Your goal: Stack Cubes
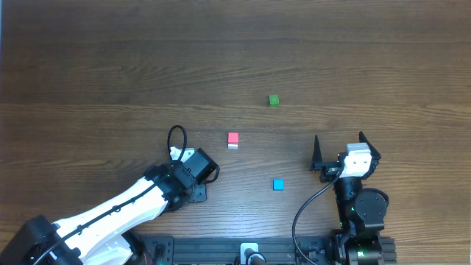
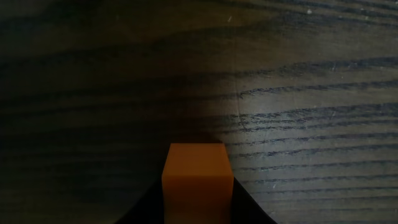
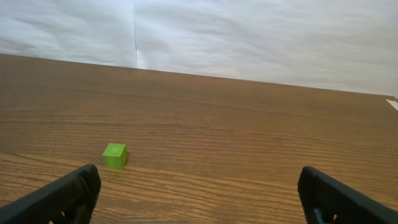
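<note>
Wood-grain tabletop (image 1: 110, 59) is carrying three loose items. The green cube (image 1: 274, 100) is lying farthest out, the pink cube (image 1: 233, 138) is sitting at centre, apparently on a white cube (image 1: 233, 146), and the blue cube (image 1: 278, 185) is lying nearest the bases. The left gripper (image 2: 198, 214) is pinching the orange cube (image 2: 198, 177) close over bare wood, left of the pink cube and apart from it. The right gripper (image 1: 340, 149) is resting with fingers spread, holding nothing.

Risk: an off-centre release is likely to tip the orange cube off the pink one. Descending fingers may also knock the small stack over.
</note>
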Controlling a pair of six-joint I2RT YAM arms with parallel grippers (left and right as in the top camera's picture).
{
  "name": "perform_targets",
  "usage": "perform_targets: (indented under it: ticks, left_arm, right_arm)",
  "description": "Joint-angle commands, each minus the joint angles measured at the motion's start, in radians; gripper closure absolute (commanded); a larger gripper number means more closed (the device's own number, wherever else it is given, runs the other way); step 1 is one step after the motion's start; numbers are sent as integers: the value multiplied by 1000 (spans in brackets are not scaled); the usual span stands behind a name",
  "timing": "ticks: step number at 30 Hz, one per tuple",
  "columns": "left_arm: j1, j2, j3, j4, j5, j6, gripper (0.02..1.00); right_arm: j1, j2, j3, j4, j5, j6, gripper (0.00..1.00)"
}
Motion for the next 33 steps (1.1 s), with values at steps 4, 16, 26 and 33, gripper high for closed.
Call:
perform_targets:
  ticks: [4,16,26,33]
  left_arm:
    - [4,9,15,24,0,-15,877]
    - [4,180,552,-264,-111,39,934]
    - [4,471,902,-338,-84,98,947]
    - [34,536,902,-339,-42,99,961]
  right_arm:
    - [-6,-10,-8,2,-8,-1,9]
    - [-6,-10,-8,2,-8,-1,7]
    - [-6,-10,-8,2,-8,-1,9]
    - [-6,-10,-8,2,-8,-1,7]
